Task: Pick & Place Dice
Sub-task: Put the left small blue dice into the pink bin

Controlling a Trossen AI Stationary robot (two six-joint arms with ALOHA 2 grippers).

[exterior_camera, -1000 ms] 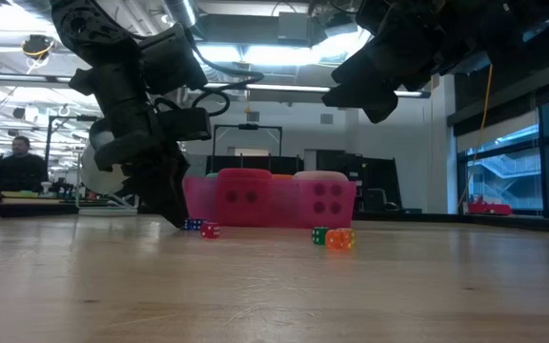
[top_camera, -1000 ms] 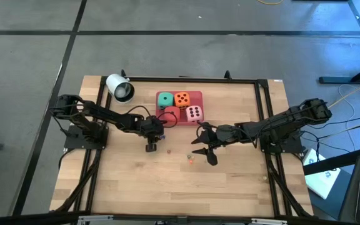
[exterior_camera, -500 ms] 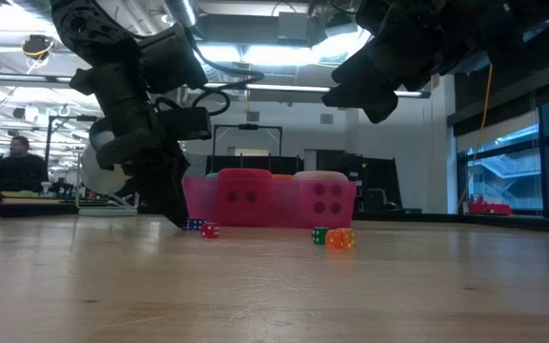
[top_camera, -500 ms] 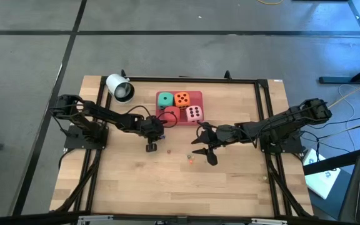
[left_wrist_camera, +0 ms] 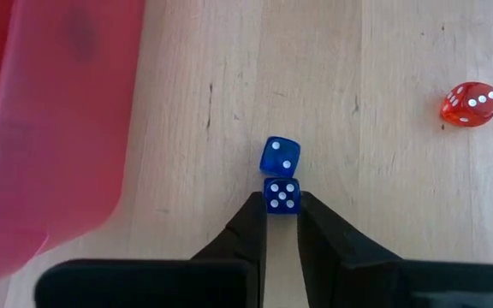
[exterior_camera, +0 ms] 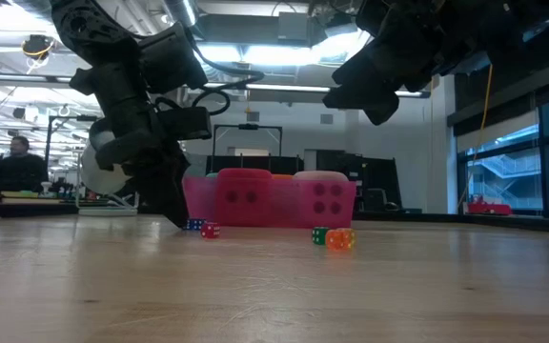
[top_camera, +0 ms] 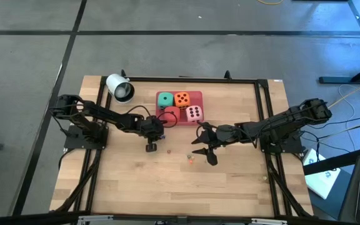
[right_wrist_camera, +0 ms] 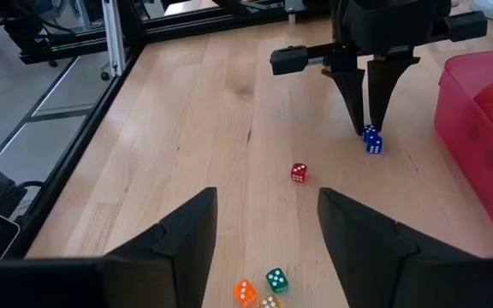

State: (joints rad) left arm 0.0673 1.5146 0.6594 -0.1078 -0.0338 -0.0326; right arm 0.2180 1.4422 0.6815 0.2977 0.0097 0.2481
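Two small blue dice sit touching on the wood; the left gripper [left_wrist_camera: 282, 210] pinches the nearer blue die [left_wrist_camera: 282, 195], five pips up, the second blue die [left_wrist_camera: 279, 156] just beyond it. Four big cubes fill the pink tray [top_camera: 198, 95]: teal [top_camera: 165, 100], orange [top_camera: 182, 99], red [top_camera: 170, 115], pink [top_camera: 194, 114]. Right gripper [top_camera: 204, 144] hovers half-open, holding nothing.

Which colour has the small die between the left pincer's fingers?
Blue with white pips, best seen in the left wrist view.
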